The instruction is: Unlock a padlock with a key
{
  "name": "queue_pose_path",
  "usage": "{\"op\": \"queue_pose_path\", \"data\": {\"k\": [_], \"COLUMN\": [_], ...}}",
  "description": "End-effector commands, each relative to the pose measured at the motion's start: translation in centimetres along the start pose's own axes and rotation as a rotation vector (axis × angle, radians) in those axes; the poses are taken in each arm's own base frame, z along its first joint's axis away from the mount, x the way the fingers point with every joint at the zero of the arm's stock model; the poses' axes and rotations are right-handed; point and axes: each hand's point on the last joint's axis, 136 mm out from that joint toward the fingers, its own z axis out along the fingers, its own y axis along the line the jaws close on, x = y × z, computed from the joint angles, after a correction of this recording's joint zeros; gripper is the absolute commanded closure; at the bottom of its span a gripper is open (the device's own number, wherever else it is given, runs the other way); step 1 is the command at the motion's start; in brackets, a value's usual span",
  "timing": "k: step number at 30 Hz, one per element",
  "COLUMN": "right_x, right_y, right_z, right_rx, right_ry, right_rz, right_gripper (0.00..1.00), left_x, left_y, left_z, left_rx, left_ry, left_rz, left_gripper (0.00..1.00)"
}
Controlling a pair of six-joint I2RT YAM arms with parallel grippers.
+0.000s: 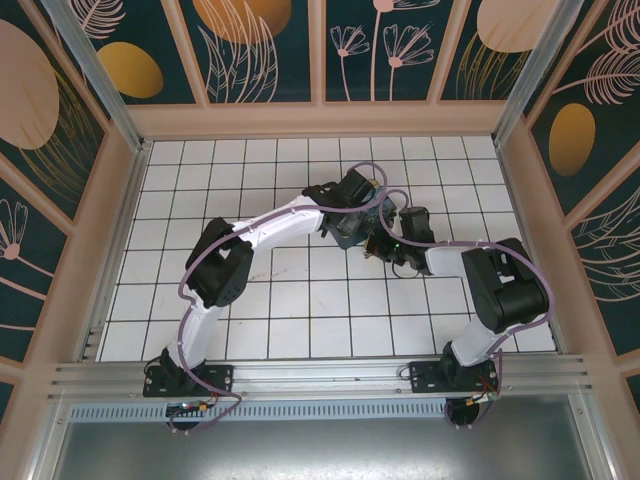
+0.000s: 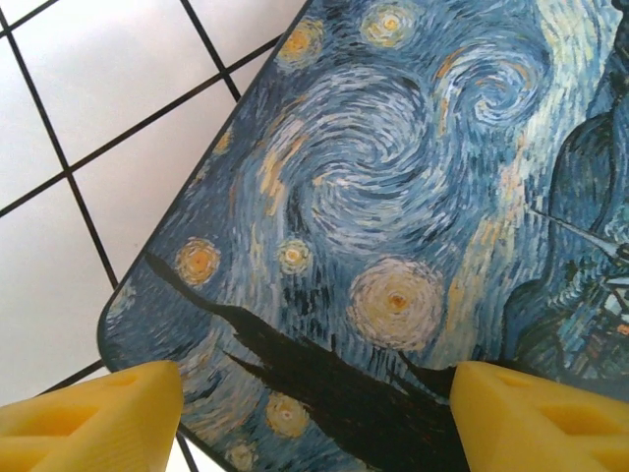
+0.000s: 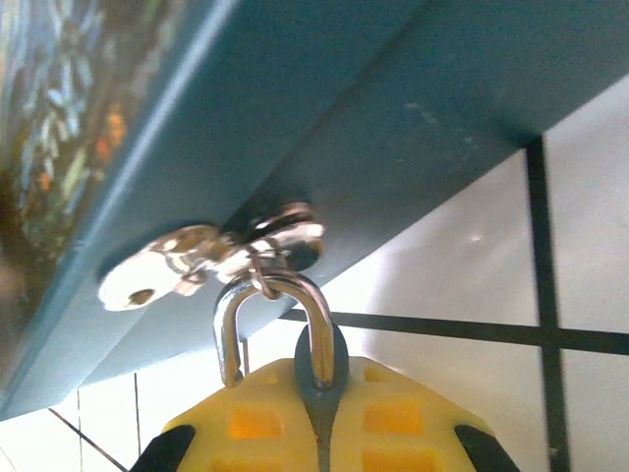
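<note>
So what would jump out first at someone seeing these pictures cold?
The blue box, painted with swirls and yellow stars, sits mid-way across the white tiled floor, under the open left claw. Next comes the small silvery padlock hooked to the box's plain blue side, its shackle rising out of the shut yellow right claw.

Top view: bright, even light, with soft, faint shadows beneath the arms (image 1: 280,225) on the white tiles (image 1: 270,300). Left wrist: painted box (image 2: 393,197) sharp, yellow fingers (image 2: 88,418) soft. Right wrist: box wall blurred, with glare blowing out metal beside the padlock (image 3: 319,329).
</note>
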Motion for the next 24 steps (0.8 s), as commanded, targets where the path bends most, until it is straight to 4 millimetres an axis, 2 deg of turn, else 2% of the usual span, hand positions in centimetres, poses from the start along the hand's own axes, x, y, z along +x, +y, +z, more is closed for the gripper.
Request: {"op": "queue_pose_path", "data": {"k": [1, 5, 8, 15, 18, 21, 24], "right_x": [-0.5, -0.7, -0.8, -1.9, -3.6, -6.6, -10.9], "right_y": [-0.9, -3.3, -4.1, -3.3, -2.5, -1.7, -2.9], "right_z": [-0.7, -1.2, -1.7, -1.9, -2.2, -3.1, -4.8], "right_rx": [0.009, 0.05, 0.06, 0.029, -0.011, -0.072, -0.116], "right_ry": [-0.023, -0.025, -0.038, -0.057, -0.08, -0.132, -0.24], "right_rz": [0.02, 0.068, 0.086, 0.076, 0.073, 0.07, 0.109], "right_gripper": [1.0, 1.0, 1.0, 1.0, 1.0, 1.0, 1.0], "left_x": [4.8, 7.4, 8.9, 10.7, 11.7, 13.0, 14.2], "left_y": [-0.8, -0.4, 0.0, 0.0, 0.1, 0.1, -0.1], "left_z": [3.3, 4.8, 5.5, 6.4, 6.9, 7.7, 8.5], "left_rx": [-0.009, -0.045, -0.062, -0.063, -0.065, -0.066, -0.065], "left_ry": [0.146, 0.202, 0.231, 0.262, 0.287, 0.318, 0.352], "left_rz": [0.076, 0.11, 0.124, 0.132, 0.141, 0.156, 0.162], "left_gripper": [0.28, 0.33, 0.36, 0.45, 0.49, 0.52, 0.55]}}
